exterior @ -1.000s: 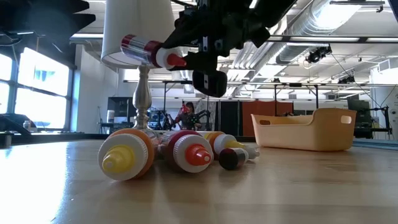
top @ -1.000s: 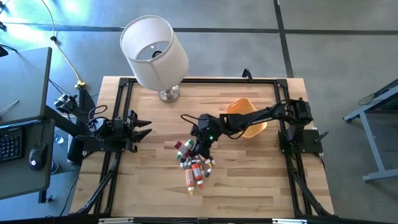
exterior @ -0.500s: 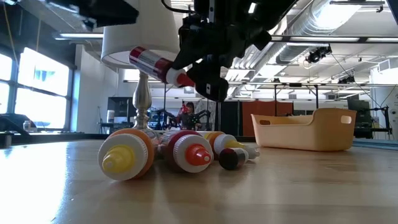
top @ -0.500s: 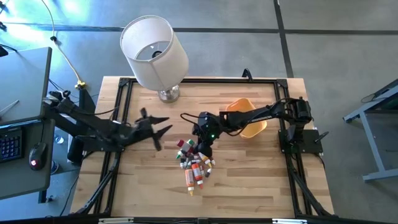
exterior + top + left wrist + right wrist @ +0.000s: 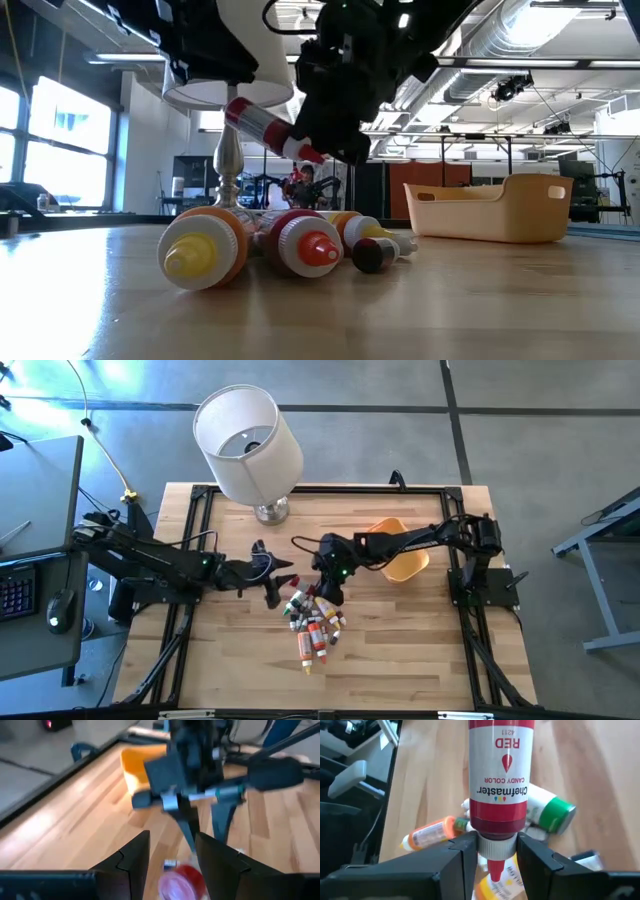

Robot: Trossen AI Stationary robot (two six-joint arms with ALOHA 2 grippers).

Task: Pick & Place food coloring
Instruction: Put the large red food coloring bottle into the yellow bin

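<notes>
Handover step, judging by poses: right gripper (image 5: 492, 851) clamped on red bottle (image 5: 501, 780) above bench; left gripper (image 5: 172, 855) spread, must close around it.

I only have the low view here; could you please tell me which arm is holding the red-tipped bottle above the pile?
Observer: The right gripper holds it. Its fingers clamp the red bottle at the white collar by its tip.
Operator: Thank you. Where is the other arm?
Observer: From above, the left gripper is beside the pile of bottles, on the side away from the orange bowl.
Operator: Is it carrying anything?
Observer: No. Its own wrist view shows the fingers apart with nothing between them.
</notes>
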